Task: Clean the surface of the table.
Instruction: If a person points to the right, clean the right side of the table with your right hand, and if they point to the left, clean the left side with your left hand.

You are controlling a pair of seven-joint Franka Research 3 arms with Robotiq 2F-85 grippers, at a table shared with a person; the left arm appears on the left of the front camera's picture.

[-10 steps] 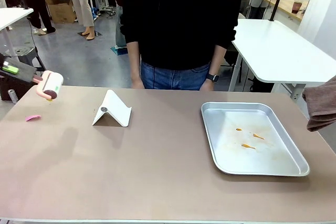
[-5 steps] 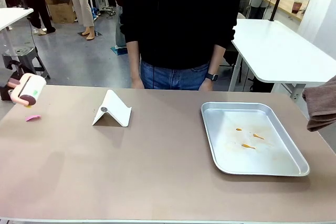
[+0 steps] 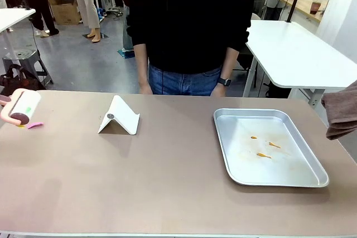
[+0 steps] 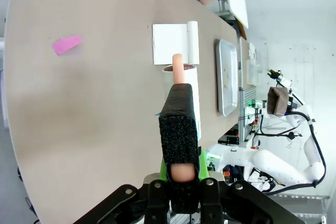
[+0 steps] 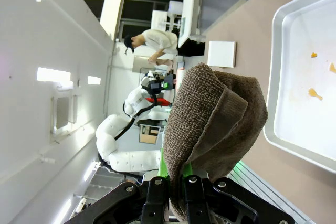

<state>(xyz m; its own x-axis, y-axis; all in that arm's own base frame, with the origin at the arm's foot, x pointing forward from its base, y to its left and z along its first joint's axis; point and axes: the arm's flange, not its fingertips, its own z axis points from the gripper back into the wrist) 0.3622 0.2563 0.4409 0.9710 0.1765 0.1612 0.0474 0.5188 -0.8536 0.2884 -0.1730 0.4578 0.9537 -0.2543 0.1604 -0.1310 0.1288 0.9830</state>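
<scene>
Large rectangular table (image 3: 167,182), smooth matte brownish-taupe top, spreads below and ahead of both grippers. Shallow silver metal tray (image 3: 251,112), rounded corners, orange flecks inside, lies ahead of right gripper (image 5: 181,174). That gripper is clamped on a folded brown terry towel (image 5: 210,114); its pads are buried in cloth. Left gripper (image 4: 179,103) is closed on the peach handle of a white cylindrical lint roller (image 3: 23,106), seemingly clear of the top. White folded stand (image 3: 119,116) lies beyond the roller. Flat pink scrap (image 3: 34,125) lies beside the roller.

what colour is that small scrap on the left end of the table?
Pink. The scrap shows best in the left wrist view, lying on the table.
</scene>
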